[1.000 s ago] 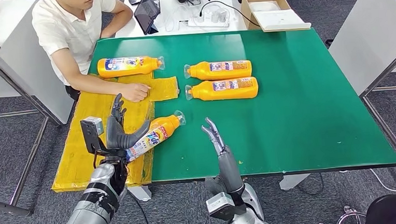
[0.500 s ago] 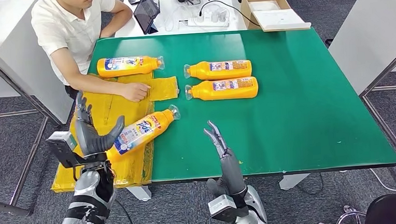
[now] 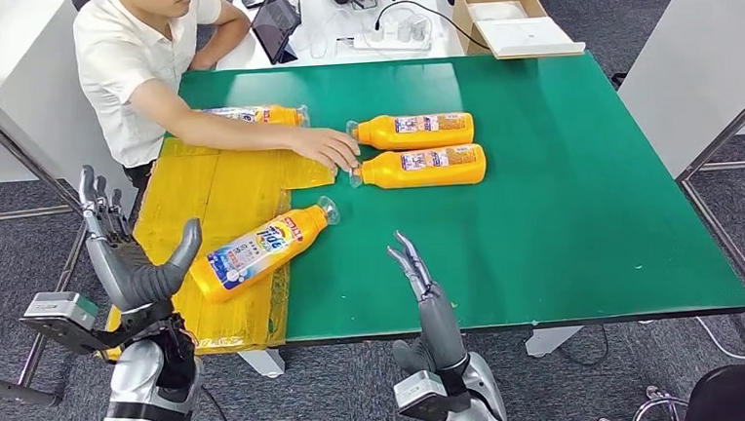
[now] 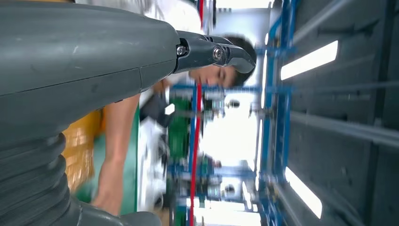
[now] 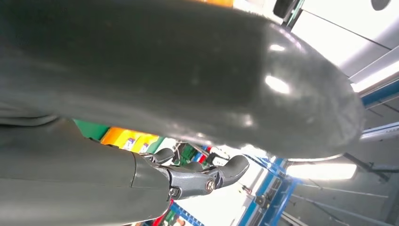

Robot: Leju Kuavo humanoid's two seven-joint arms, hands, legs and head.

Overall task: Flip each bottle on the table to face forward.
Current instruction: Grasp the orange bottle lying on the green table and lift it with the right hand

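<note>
1. Bottles on a green table (image 3: pixel 564 209), all orange and lying on their sides; nearest one (image 3: pixel 259 250) resting on the yellow plastic sheet (image 3: pixel 207 196) at the table's left edge, blue-and-white label up, clear cap toward the table's middle.
2. Left hand (image 3: pixel 127 255) raised off the table's left front corner, fingers (image 3: pixel 98 203) spread and upright, thumb stretched toward the nearest bottle's base; thumb tip well above that base, no clear contact; nothing grasped, released.
3. Same left hand (image 4: pixel 94 61) in the left wrist view as a grey cover with a dark fingertip (image 4: pixel 233 52) extended and nothing held.
4. Right hand (image 3: pixel 422 281) lifted over the table's front edge, fingers straight and close together, pointing up and away from the robot; holds nothing; well apart from the nearest bottle, which lies to its left.
5. Right hand (image 5: pixel 179 94) in the right wrist view large and dark, one finger (image 5: pixel 207 176) outstretched, nothing between the fingers.
6. Two more bottles side by side near the table's middle, caps to the left: far one (image 3: pixel 413 130) and near one (image 3: pixel 420 167).
7. Fourth bottle (image 3: pixel 260 115) at the far left of the table, partly hidden behind a person's forearm.
8. Person in a white shirt (image 3: pixel 130 59) seated at the far left corner, arm reaching across; hand (image 3: pixel 331 147) at the caps of the middle pair.
</note>
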